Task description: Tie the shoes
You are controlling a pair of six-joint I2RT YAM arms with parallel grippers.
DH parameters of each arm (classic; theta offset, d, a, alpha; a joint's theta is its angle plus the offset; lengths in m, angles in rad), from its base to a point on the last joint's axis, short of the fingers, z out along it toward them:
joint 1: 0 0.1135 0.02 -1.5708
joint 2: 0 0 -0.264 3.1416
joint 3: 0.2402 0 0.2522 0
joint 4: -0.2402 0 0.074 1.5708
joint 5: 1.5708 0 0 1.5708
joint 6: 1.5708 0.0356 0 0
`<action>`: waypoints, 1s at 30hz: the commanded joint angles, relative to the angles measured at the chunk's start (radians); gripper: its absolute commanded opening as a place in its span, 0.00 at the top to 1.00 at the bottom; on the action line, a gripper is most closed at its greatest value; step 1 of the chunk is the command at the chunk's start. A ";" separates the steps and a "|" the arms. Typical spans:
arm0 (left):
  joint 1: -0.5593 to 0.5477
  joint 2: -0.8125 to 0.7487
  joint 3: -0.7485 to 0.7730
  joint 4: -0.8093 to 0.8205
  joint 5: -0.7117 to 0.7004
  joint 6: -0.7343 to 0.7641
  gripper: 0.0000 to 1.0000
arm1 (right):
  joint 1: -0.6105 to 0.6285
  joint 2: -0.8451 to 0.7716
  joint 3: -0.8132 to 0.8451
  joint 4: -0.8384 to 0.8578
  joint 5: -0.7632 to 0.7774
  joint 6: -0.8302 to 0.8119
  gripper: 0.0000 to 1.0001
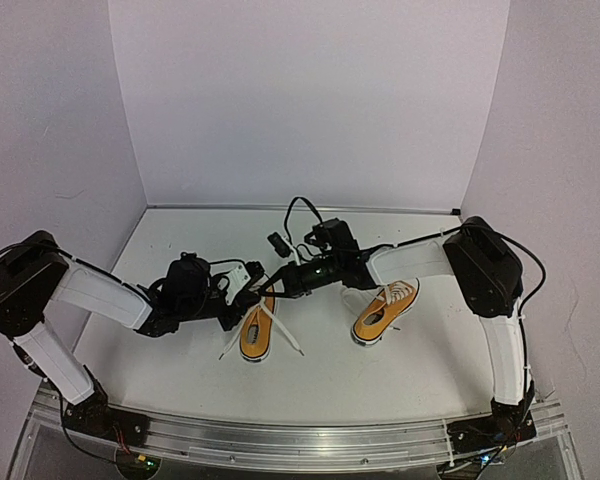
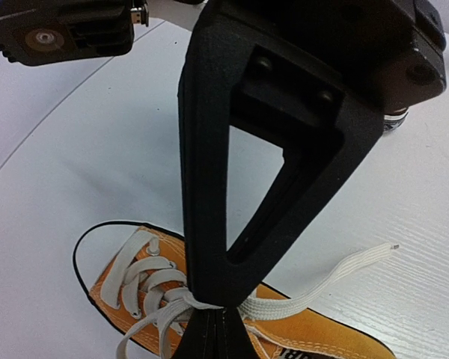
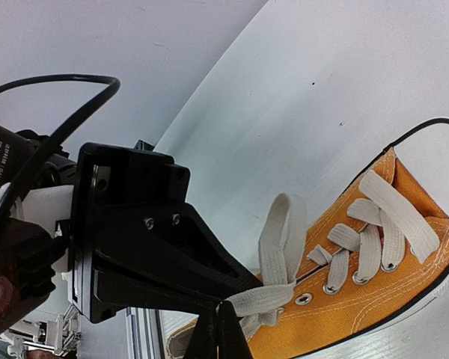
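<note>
Two orange-yellow sneakers with white laces lie on the table: the left shoe (image 1: 257, 335) and the right shoe (image 1: 385, 311). Both grippers meet over the left shoe's lacing. My left gripper (image 1: 253, 298) is shut on one white lace (image 2: 314, 292) just above the shoe (image 2: 112, 295); the lace's free end trails right onto the table. My right gripper (image 1: 277, 285) is shut on the other lace (image 3: 266, 298), beside an upright loop of lace (image 3: 280, 235) above the same shoe (image 3: 374, 307). Two loose lace ends (image 1: 292, 341) splay out beside the left shoe.
The right shoe lies untouched under the right forearm, its toe towards the back. White walls enclose the table (image 1: 180, 240) at the back and sides. A metal rail (image 1: 300, 445) runs along the near edge by the arm bases.
</note>
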 commanded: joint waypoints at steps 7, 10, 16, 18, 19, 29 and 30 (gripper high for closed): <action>0.026 0.088 -0.063 0.338 0.113 -0.157 1.00 | 0.019 -0.018 0.006 0.066 -0.025 0.018 1.00; 0.039 0.129 -0.074 0.432 0.131 -0.204 1.00 | 0.027 -0.015 0.003 0.070 -0.025 0.021 1.00; 0.063 0.211 -0.107 0.637 0.176 -0.284 1.00 | 0.039 0.002 -0.002 0.086 -0.039 0.036 1.00; 0.068 0.241 -0.119 0.699 0.190 -0.301 1.00 | 0.039 0.003 -0.019 0.089 -0.043 0.041 1.00; 0.070 0.249 -0.122 0.720 0.199 -0.306 1.00 | 0.038 -0.001 -0.030 0.089 -0.042 0.038 1.00; 0.078 0.316 -0.138 0.835 0.245 -0.312 1.00 | -0.014 -0.131 -0.116 0.090 -0.034 0.036 0.73; 0.079 0.320 -0.138 0.838 0.246 -0.312 1.00 | -0.022 -0.141 -0.122 0.090 -0.030 0.037 0.73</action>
